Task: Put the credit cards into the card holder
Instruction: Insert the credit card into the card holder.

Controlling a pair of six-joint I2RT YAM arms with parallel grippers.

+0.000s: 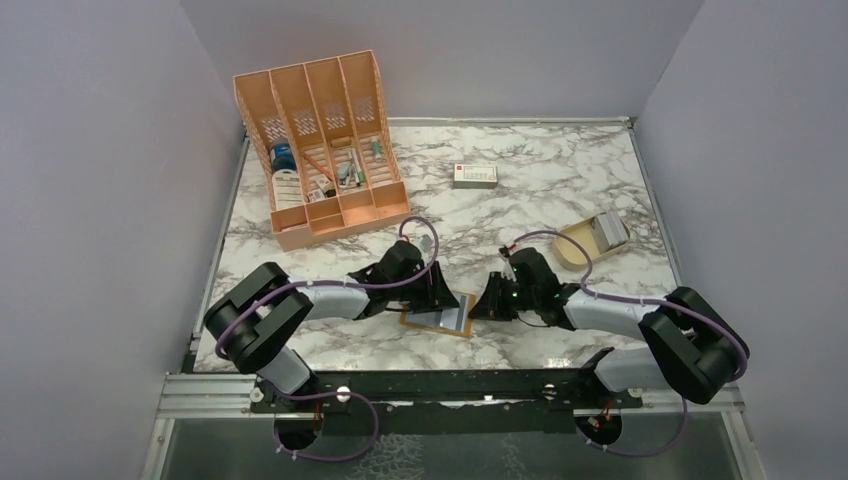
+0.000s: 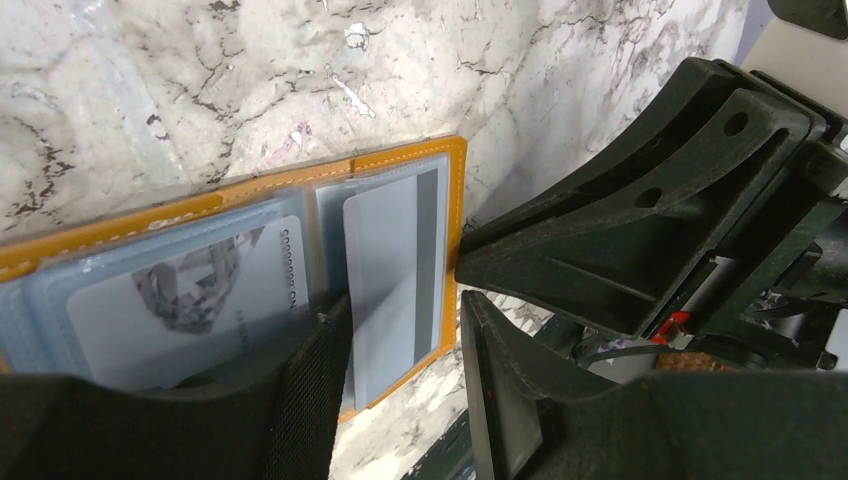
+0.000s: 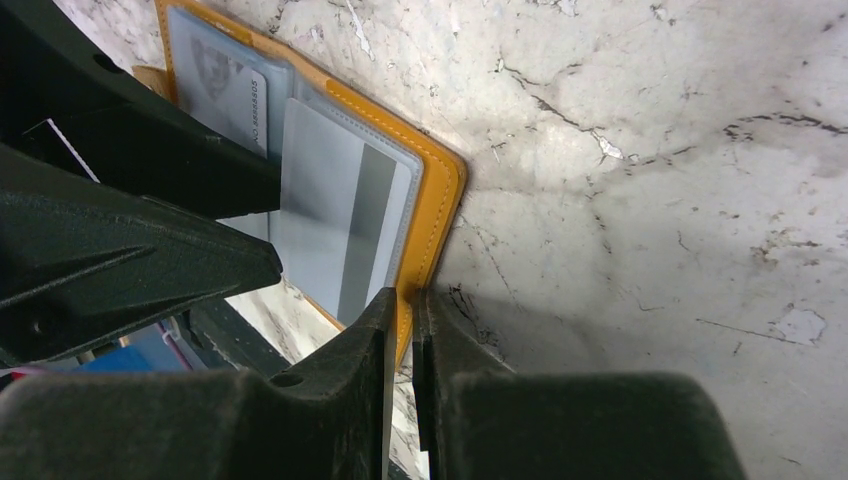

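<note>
The holder [image 1: 437, 320] lies open and flat on the table [image 1: 560, 180], grey-blue pockets up, between the two grippers. One grey card [image 2: 190, 300] sits in its left pocket. A second card [image 2: 385, 290], with a dark stripe, lies in the right pocket.

The left gripper [image 2: 400, 305] is over the holder with its jaws about half open. They straddle the striped card's pocket, one finger [image 2: 310, 400] on the holder's middle and the other just outside its orange edge. Whether it presses on anything cannot be told.

The right gripper [image 3: 407, 300] meets the holder's right edge, its jaws almost closed and pinching the orange rim (only a thin slit shows between the fingers).

Well to the holder's right, a tan dish [image 1: 572, 252] carries more cards [image 1: 607, 230]. A white box [image 1: 474, 175] lies well beyond the holder. An orange organiser [image 1: 320, 150] stands beyond it to the left.
</note>
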